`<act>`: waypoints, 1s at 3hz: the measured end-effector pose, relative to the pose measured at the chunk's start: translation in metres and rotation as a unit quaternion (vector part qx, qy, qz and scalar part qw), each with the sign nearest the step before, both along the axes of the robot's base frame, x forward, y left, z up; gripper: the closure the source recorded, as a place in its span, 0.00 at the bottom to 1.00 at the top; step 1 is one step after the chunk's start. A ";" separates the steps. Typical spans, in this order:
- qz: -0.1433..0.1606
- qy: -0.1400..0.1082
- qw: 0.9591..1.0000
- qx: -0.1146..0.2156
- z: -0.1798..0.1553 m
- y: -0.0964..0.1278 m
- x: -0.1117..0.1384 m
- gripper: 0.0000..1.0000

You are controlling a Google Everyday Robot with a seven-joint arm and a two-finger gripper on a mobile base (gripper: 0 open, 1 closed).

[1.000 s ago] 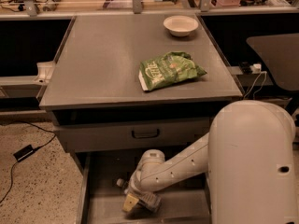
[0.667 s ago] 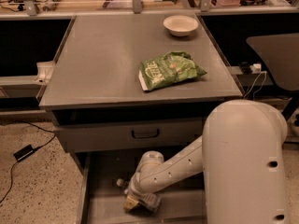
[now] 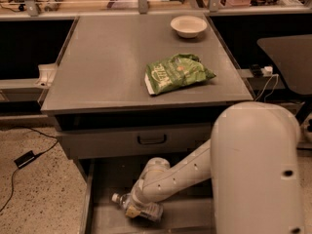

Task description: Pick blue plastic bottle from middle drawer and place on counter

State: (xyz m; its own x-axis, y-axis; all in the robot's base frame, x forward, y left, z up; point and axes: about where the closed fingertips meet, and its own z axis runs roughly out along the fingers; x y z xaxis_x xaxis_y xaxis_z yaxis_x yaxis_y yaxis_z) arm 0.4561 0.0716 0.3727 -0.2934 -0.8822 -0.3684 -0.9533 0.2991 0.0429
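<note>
One blue plastic bottle (image 3: 144, 211) | lying in open drawer (image 3: 187, 221) | jaws at it

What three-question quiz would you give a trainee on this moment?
1. True or false: the bottle stands upright on the counter.
2. Where is the gripper? A) above the counter; B) down in the open drawer, at the bottle; C) at the handle of the shut drawer front.
3. Fill in: on the counter lie a white bowl and a green ____.

Key
1. False: it lies on its side in the drawer.
2. B
3. snack bag
</note>
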 end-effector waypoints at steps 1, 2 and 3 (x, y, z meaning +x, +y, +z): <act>0.049 -0.034 0.995 0.079 0.040 0.015 -0.024 0.99; 0.126 -0.118 0.974 0.148 0.106 0.015 -0.059 1.00; 0.154 -0.188 0.953 0.180 0.173 0.001 -0.065 1.00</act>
State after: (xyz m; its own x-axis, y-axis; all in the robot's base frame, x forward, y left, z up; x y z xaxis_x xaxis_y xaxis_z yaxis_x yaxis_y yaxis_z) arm 0.3913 0.0727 0.5454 0.1716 -0.7015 -0.6917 -0.9619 0.0323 -0.2715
